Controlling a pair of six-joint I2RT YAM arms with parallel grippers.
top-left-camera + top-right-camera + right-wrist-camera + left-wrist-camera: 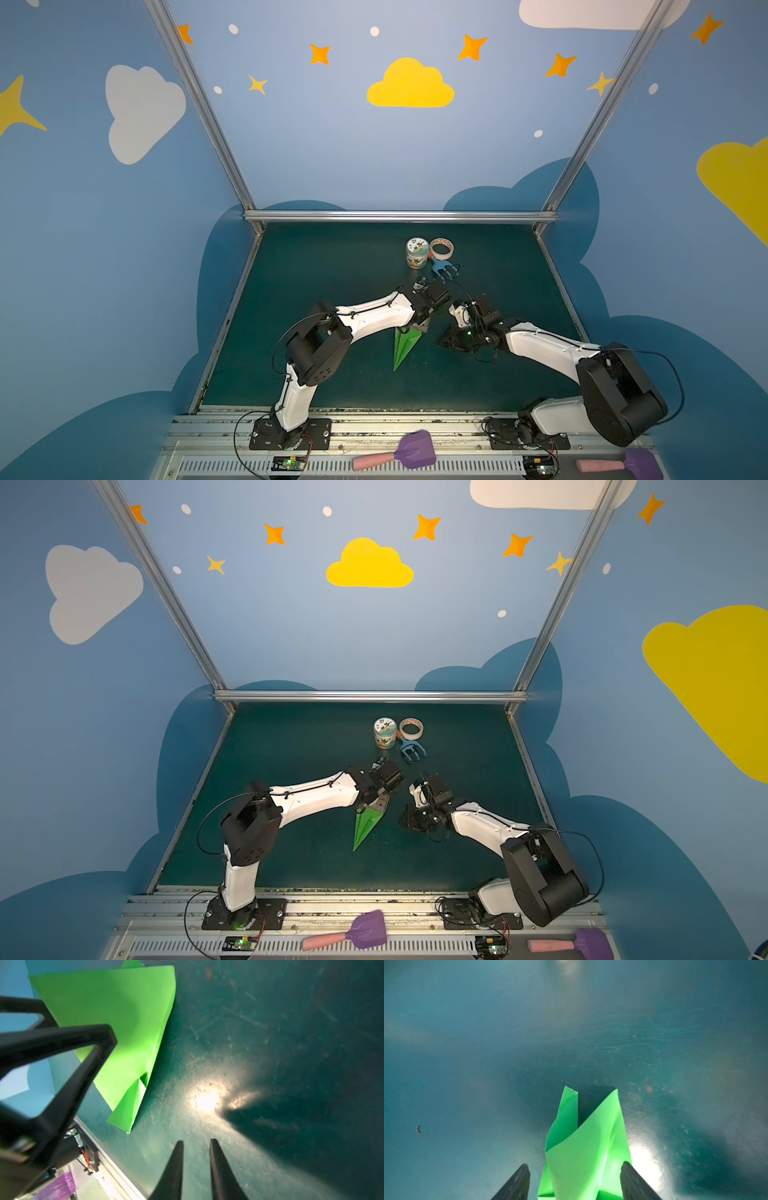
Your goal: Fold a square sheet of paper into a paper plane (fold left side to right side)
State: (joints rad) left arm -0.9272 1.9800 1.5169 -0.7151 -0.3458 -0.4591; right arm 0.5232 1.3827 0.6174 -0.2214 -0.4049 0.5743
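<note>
The paper plane (402, 349) lay mid-frame on the tabletop (316, 266), nose toward the lower edge. The left claw (575, 1164) straddled its wide tail, jaws apart and not pinching, probably to pick it up. The right claw (197, 1140), slightly parted and empty, hovered just right of it.

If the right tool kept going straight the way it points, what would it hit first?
Probably the bare green table mat: the right tool angles down at it, with the paper plane off to one side.
</note>
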